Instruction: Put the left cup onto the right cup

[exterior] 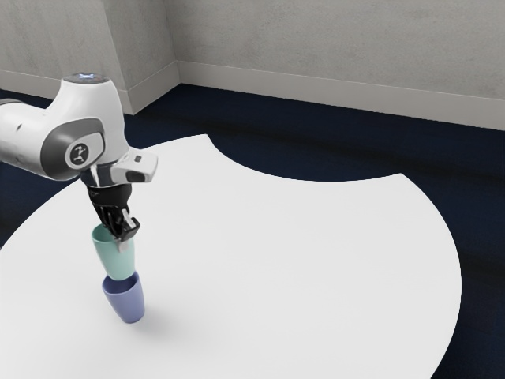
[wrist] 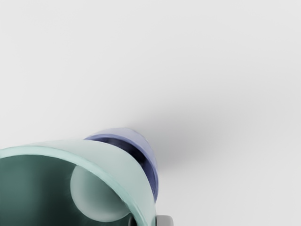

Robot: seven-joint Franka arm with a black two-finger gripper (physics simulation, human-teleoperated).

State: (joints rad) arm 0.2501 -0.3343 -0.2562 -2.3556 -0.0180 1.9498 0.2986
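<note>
Green cup was held at the mouth of the purple cup, its bottom only just at the purple rim and nearly all of it still above. The pair leaned together, their tops tipped toward the exterior view's left and the purple base angled toward that view's right. The cups were near the edge of the white table on the exterior view's left, with a soft shadow just beside the purple base.

The black gripper came down from the white arm onto the green cup's rim on the side toward the exterior view's right. Its fingers stood close together and pinched the thin wall of the cup between them (one inside the mouth, one outside, as far as the exterior view let me judge).

From the wrist, the green cup lay directly under the hand, its pale round bottom visible down inside. The purple cup peeked out past its wall, and beyond both lay bare white table.
</note>
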